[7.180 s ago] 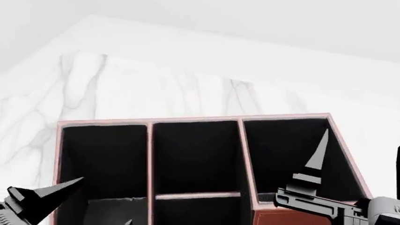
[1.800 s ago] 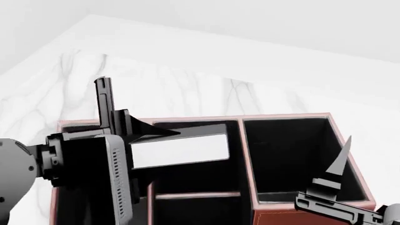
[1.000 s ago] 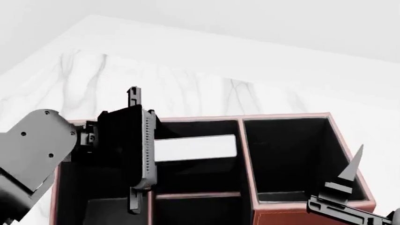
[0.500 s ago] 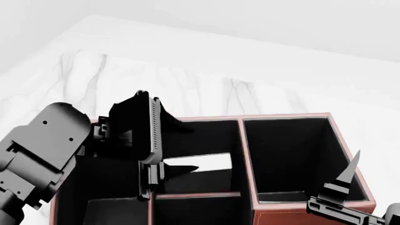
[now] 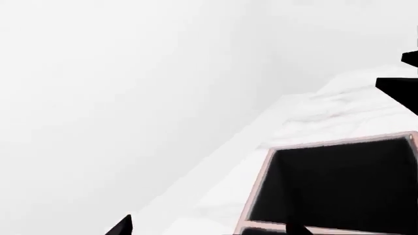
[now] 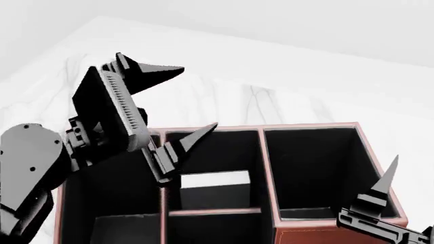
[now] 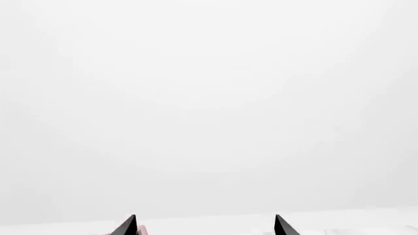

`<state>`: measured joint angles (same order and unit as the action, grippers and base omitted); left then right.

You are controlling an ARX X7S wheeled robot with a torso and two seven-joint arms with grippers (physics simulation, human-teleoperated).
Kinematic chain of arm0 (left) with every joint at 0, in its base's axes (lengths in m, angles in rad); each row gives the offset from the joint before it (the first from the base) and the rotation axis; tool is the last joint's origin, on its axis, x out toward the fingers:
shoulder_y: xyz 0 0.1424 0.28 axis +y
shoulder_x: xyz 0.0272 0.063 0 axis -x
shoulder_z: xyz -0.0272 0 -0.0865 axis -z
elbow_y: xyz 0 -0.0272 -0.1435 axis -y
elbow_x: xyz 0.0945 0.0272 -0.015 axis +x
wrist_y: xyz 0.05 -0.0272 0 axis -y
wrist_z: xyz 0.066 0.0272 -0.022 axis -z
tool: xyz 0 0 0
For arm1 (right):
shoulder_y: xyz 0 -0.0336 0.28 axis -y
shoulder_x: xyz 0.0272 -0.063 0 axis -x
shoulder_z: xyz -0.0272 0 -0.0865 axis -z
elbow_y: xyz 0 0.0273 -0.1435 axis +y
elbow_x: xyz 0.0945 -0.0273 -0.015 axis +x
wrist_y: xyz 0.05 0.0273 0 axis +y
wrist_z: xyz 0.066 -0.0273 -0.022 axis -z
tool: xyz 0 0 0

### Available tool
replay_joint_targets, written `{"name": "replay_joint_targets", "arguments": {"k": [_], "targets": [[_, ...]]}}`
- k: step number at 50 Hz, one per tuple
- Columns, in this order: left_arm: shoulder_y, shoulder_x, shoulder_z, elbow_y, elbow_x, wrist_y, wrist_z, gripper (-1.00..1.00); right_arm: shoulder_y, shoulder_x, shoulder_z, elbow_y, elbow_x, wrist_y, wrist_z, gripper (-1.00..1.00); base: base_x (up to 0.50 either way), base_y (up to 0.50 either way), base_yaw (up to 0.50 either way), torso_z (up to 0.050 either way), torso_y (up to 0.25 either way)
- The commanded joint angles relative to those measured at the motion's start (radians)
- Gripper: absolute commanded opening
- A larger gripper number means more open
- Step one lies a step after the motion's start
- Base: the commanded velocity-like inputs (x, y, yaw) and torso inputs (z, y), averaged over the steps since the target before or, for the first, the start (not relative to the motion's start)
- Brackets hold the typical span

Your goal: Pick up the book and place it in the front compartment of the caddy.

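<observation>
The reddish-brown caddy (image 6: 318, 237) with pale pink rims fills the lower head view. The book (image 6: 213, 180) stands inside the front compartment (image 6: 234, 152), the larger far section of the middle column, white page edge up, below the rim. My left gripper (image 6: 200, 95) is open and empty above the caddy's left and middle sections, clear of the book. In the left wrist view its tips (image 5: 124, 226) are wide apart, one against the white beside the caddy, the other at the edge of a black-lined section (image 5: 333, 181). My right gripper (image 7: 204, 226) is open and empty; one finger (image 6: 383, 180) shows at the caddy's right end.
The caddy stands on a white marble table (image 6: 224, 96) whose far edge runs beneath a plain white wall. A thin cross divider (image 6: 213, 211) splits the middle column. The left arm's grey body (image 6: 27, 168) hangs over the caddy's left section.
My left gripper has opened and let go of the book, then lifted up and left. The book has dropped lower into the middle far section. The right arm has barely moved.
</observation>
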<state>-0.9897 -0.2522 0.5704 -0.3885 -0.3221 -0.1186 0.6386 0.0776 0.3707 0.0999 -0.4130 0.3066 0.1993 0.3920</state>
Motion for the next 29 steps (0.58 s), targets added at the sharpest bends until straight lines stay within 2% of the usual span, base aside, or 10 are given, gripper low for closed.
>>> {"name": "replay_joint_targets", "arguments": {"k": [1,2,3,5,6,8,10,16,22,29], "targets": [[0.302,-0.138,-0.256,0.654,-0.110,-0.176,-0.428,1.00,-0.009,0.002,0.022,-0.095,0.034,0.008,0.014,1.00,0.00,0.00,0.00,0.000,0.000],[0.330,-0.143,-0.267,0.681,-0.098,-0.164,-0.453,1.00,-0.015,-0.001,0.019,-0.092,0.030,-0.005,0.010,1.00,0.00,0.00,0.00,0.000,0.000],[0.389,-0.144,-0.333,0.759,-0.193,-0.217,-0.509,1.00,-0.016,0.000,0.012,-0.110,0.022,-0.005,0.014,1.00,0.00,0.00,0.00,0.000,0.000],[0.457,-0.141,-0.360,0.803,-0.149,-0.162,-0.563,1.00,-0.015,0.003,0.007,-0.135,0.017,0.007,0.022,1.00,0.00,0.00,0.00,0.000,0.000],[0.515,-0.138,-0.401,0.859,-0.188,-0.175,-0.609,1.00,-0.026,-0.002,0.002,-0.135,0.006,-0.016,0.018,1.00,0.00,0.00,0.00,0.000,0.000],[0.539,-0.131,-0.415,0.874,-0.169,-0.147,-0.631,1.00,-0.029,-0.003,0.001,-0.138,0.003,-0.021,0.019,1.00,0.00,0.00,0.00,0.000,0.000],[0.648,-0.109,-0.456,0.952,-0.067,0.006,-0.680,1.00,-0.027,0.000,0.002,-0.173,0.007,-0.009,0.027,1.00,0.00,0.00,0.00,0.000,0.000],[0.843,-0.049,-0.549,1.013,-0.028,0.175,-0.757,1.00,-0.053,-0.008,-0.004,-0.199,-0.021,-0.064,0.028,1.00,0.00,0.00,0.00,0.000,0.000],[0.915,-0.032,-0.691,1.117,-0.202,0.197,-0.846,1.00,-0.072,-0.018,0.011,-0.214,-0.014,-0.104,0.030,1.00,0.00,0.00,0.00,0.000,0.000],[0.939,0.012,-0.730,1.139,-0.186,0.298,-0.852,1.00,-0.081,-0.031,0.004,-0.217,-0.043,-0.159,0.033,1.00,0.00,0.00,0.00,0.000,0.000]]}}
